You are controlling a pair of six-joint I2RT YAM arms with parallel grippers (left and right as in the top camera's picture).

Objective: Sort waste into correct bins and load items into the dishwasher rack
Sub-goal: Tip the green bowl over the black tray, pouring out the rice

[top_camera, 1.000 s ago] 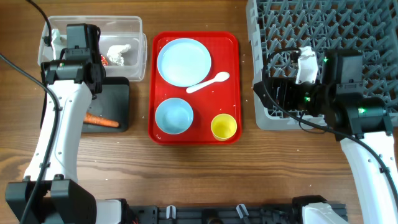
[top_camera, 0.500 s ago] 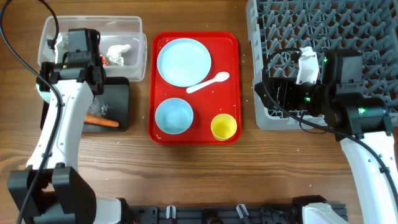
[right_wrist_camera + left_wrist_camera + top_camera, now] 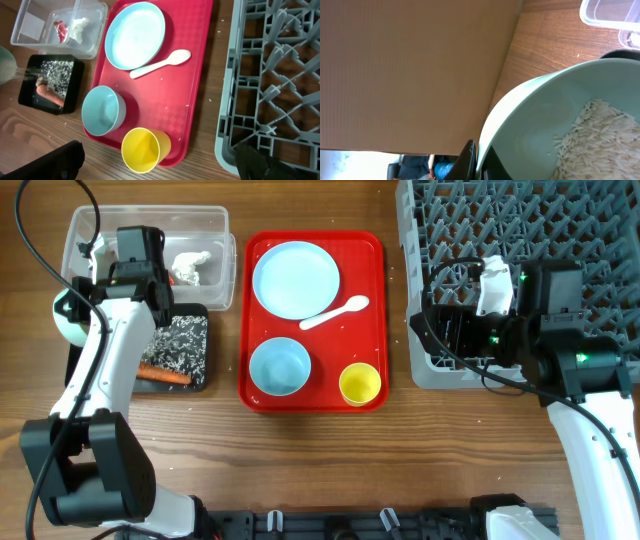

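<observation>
Left gripper [image 3: 477,159]: clamped on the rim of the pale-green bowl [image 3: 535,125]; smooth glossy wall curving away right of the fingers.
Rice [image 3: 602,135]: loose white grains heaped inside the bowl, right of the left fingers.
Right gripper [image 3: 157,149]: spread wide, holding nothing.
Between right fingers: round yellow cup [image 3: 145,149] on the glossy red tray [image 3: 192,95].
Past right-hand finger: pegged grey rack [image 3: 280,75], corner edge close.
Room: narrow strip of wood-grain table [image 3: 222,50] between tray and rack.

Overhead looks straight down; right wrist shares red tray [image 3: 370,340]; left wrist close-up bowl [image 3: 535,125].
</observation>
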